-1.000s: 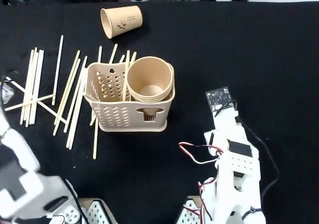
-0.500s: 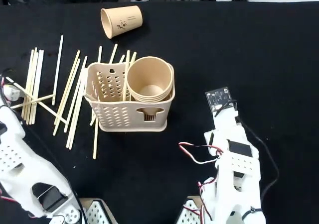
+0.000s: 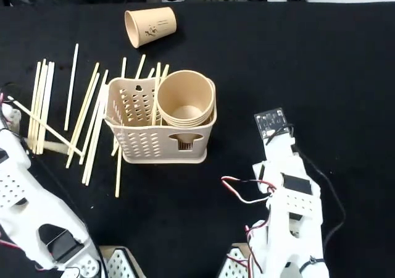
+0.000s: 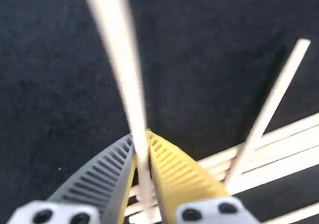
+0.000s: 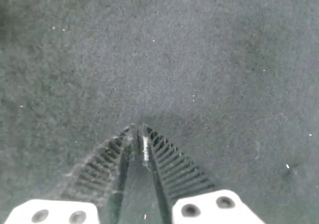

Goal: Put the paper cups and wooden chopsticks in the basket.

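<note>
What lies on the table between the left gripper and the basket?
Loose wooden chopsticks lie on the black cloth between the left gripper and the basket, as the high view shows. The gripper is shut on one more chopstick.

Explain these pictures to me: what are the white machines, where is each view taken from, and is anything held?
The white machines are two robot arms at a black table. One picture looks down from a fixed camera; the other two come from a camera on each arm's wrist, looking along its gripper. On the table stands a beige perforated plastic basket holding stacked tan paper cups. Another tan paper cup lies on its side beyond it, and pale wooden chopsticks lie scattered beside the basket. The left gripper is shut on one chopstick; the right gripper is shut on nothing.
</note>
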`<state>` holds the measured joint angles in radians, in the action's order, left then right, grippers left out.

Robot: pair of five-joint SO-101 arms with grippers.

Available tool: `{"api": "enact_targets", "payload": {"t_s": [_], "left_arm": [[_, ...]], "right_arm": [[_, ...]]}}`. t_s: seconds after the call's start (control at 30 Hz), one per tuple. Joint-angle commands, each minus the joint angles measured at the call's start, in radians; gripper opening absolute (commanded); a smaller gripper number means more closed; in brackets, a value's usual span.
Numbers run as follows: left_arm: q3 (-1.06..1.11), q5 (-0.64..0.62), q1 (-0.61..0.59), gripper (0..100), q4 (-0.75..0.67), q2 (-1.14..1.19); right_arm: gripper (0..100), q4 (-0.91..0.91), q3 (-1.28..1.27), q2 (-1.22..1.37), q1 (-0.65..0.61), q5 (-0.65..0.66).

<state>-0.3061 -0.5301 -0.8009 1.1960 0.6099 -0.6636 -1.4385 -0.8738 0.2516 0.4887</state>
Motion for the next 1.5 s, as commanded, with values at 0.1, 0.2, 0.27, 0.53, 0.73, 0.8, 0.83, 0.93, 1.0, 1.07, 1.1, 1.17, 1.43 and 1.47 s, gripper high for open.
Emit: {"api": "enact_targets", "payload": {"t_s": [0.1, 0.2, 0.27, 0.53, 0.73, 0.8, 0.83, 0.93, 1.0, 1.07, 1.1, 1.17, 1.43, 1.47], "left_arm": [[-0.022, 0.000, 0.058, 3, 0.014, -0.169], [-0.022, -0.002, 0.096, 3, -0.035, -0.181], [-0.015, -0.003, 0.113, 3, -0.086, -0.180], [-0.007, -0.003, 0.150, 3, -0.215, -0.106], [-0.045, -0.005, 0.153, 3, -0.219, -0.037], [-0.070, -0.031, 0.153, 3, -0.215, -0.011], [-0.082, -0.052, 0.151, 3, -0.212, 0.003], [-0.099, -0.080, 0.151, 3, -0.209, 0.018], [-0.105, -0.083, 0.151, 3, -0.186, 0.014], [-0.130, -0.083, 0.151, 3, -0.140, 0.005], [-0.148, -0.084, 0.151, 3, -0.107, 0.000], [-0.196, -0.086, 0.151, 3, -0.040, -0.005], [-0.317, -0.087, 0.177, 3, 0.038, 0.028], [-0.318, -0.087, 0.186, 3, 0.028, 0.041]], "right_arm": [[1.2, 0.017, 0.002, -0.016, -0.011, 0.009], [1.2, 0.017, 0.002, -0.016, -0.011, 0.009], [1.2, 0.015, 0.002, -0.016, -0.011, 0.009], [1.2, 0.015, 0.002, -0.016, -0.011, 0.009], [1.2, 0.015, 0.002, -0.016, -0.011, 0.009], [1.2, 0.015, 0.002, -0.016, -0.011, 0.009], [1.2, 0.015, 0.002, -0.016, -0.011, 0.009], [1.2, 0.015, 0.002, -0.016, -0.011, 0.009], [1.2, 0.015, 0.002, -0.016, -0.011, 0.009], [1.2, 0.017, 0.002, -0.016, -0.011, 0.009], [1.2, 0.017, 0.002, -0.016, -0.011, 0.009], [1.2, 0.017, 0.002, -0.016, -0.011, 0.009], [1.2, 0.017, 0.002, -0.016, -0.011, 0.009], [1.2, 0.017, 0.002, -0.016, -0.011, 0.009]]}}
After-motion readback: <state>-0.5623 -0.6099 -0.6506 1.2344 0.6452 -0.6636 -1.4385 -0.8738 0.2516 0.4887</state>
